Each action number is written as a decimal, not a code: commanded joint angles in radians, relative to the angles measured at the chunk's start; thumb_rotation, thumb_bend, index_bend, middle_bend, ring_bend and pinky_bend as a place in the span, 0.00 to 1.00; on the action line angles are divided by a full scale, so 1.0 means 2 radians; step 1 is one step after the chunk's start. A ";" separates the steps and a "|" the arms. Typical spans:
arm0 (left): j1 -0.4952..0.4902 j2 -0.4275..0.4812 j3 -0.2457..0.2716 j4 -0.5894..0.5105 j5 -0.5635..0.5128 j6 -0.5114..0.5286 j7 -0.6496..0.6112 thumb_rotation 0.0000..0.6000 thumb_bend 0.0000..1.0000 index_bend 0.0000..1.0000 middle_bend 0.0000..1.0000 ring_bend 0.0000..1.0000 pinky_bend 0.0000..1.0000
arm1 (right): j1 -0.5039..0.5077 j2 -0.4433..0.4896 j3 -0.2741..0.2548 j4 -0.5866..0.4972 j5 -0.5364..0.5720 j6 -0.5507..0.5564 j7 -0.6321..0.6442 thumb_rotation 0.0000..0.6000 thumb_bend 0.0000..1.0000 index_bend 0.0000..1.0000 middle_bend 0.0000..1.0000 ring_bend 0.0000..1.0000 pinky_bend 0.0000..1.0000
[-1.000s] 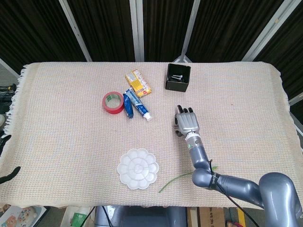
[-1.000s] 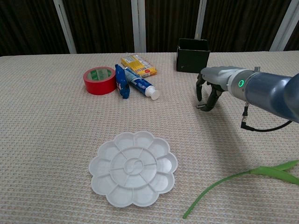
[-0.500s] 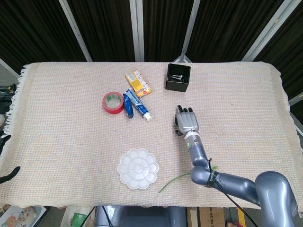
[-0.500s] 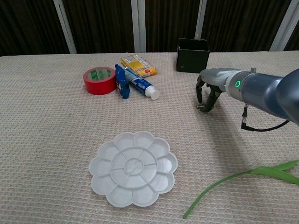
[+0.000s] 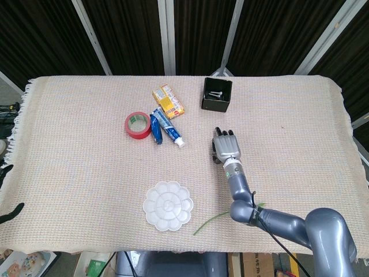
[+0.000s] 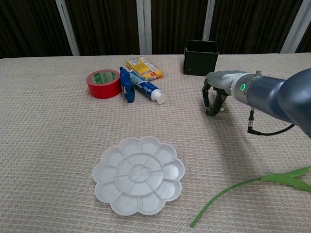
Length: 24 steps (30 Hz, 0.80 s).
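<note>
The woven cloth [image 5: 86,150] covers the table; the right hand [image 5: 226,148] hangs low over a small metal part on it, fingers half bent downward and apart from the thumb, gripping nothing; the white palette [image 5: 168,205] lies behind it to its left, well apart; the black box [image 5: 217,95], with small metal parts inside, stands near and ahead of the fingertips; the toothpaste tube [image 5: 168,131] lies to its left. I judge the work hardly begun: nothing is grasped yet.

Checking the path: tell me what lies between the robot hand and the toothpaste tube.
Only bare woven cloth separates the right robot hand from the toothpaste tube, clearest in the head view.
</note>
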 commanded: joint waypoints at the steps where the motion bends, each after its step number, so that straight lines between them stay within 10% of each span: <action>1: 0.000 0.000 0.000 0.000 0.000 0.001 0.001 1.00 0.34 0.12 0.00 0.00 0.00 | 0.002 0.000 0.000 0.002 0.002 -0.002 -0.001 1.00 0.29 0.57 0.11 0.18 0.14; 24: 0.000 -0.002 0.000 -0.001 0.001 0.001 0.004 1.00 0.34 0.14 0.00 0.00 0.00 | 0.006 -0.004 -0.003 0.008 0.004 -0.005 0.004 1.00 0.32 0.62 0.11 0.18 0.15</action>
